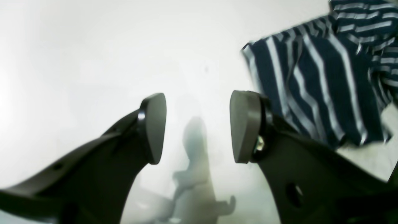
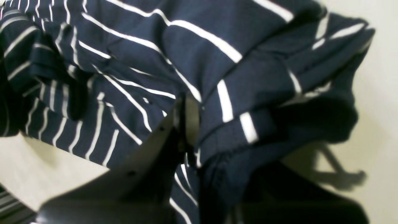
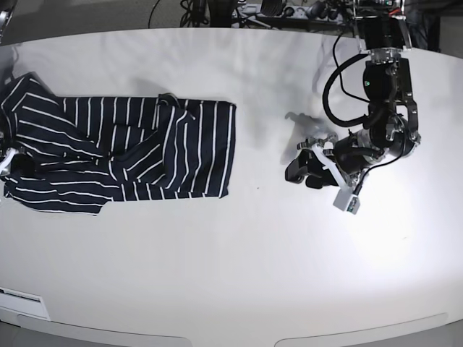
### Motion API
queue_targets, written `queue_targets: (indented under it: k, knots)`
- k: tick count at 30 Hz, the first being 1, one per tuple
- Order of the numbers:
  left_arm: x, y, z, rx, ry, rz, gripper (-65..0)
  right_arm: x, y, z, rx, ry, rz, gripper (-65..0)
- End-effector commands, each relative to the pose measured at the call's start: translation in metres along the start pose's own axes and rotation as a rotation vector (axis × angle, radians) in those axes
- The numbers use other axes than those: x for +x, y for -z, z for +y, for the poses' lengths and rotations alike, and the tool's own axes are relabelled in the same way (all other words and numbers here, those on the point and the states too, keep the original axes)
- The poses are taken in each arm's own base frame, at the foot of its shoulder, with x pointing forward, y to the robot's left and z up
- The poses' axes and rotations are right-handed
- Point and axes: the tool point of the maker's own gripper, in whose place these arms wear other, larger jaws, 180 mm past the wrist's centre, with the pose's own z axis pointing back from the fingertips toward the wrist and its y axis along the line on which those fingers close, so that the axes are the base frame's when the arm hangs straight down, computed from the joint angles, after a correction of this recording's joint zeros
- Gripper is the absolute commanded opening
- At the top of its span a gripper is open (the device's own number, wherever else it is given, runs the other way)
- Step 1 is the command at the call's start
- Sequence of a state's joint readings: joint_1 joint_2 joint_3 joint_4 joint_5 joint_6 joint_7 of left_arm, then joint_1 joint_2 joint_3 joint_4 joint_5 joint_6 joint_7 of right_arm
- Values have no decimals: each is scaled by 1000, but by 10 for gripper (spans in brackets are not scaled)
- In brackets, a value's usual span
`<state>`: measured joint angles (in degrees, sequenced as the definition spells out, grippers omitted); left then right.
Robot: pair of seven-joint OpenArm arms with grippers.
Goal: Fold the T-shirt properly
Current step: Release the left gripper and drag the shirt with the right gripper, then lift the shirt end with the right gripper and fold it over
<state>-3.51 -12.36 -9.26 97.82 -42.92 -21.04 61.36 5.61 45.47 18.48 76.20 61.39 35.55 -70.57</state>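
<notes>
The T-shirt (image 3: 145,155), dark navy with thin white stripes, lies partly folded and rumpled on the left side of the white table (image 3: 239,260). My right gripper (image 2: 189,124) is shut on a bunched fold of the T-shirt (image 2: 236,77) and holds it a little above the table. In the base view only a small part of this gripper (image 3: 6,163) shows, at the shirt's left end. My left gripper (image 1: 199,127) is open and empty above bare table. A shirt edge (image 1: 326,77) lies ahead of it to the right. In the base view the left gripper (image 3: 300,172) is well right of the shirt.
The left arm (image 3: 383,108) with its cables rises from the back right. Cables and gear (image 3: 239,11) lie beyond the table's far edge. A white label (image 3: 22,298) sits at the front left edge.
</notes>
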Motion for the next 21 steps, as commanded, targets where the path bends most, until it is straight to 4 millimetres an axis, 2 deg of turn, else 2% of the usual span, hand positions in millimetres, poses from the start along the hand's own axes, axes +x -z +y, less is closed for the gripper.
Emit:
queue_targets:
  k: [1,3,6,8,11,15,21]
  knots:
    - [7,-3,-3,-12,6,-33,-305,25,-20,-8,-56,-53,-52,-650]
    - [-10,-3,-4,-17,-11,-5,-305,37,-30,-9,-130,-97,-54,-650]
    - [-34,-3,-11,-40,-18,30,-305,61,-42,6,-177,-155,-120,-650]
    - [-47,-3,-15,-55,-36,43,-305,80,-46,24,-166,-186,-198,-650]
    - [-61,-4,-22,-79,-56,60,-305,99,-49,66,-65,-232,-301,-650]
    - [-72,-6,-26,-95,-71,74,-305,104,-43,108,18,-283,-371,-650]
    - [-68,-6,-31,-125,-75,55,-305,98,-17,147,153,-209,-420,-650]
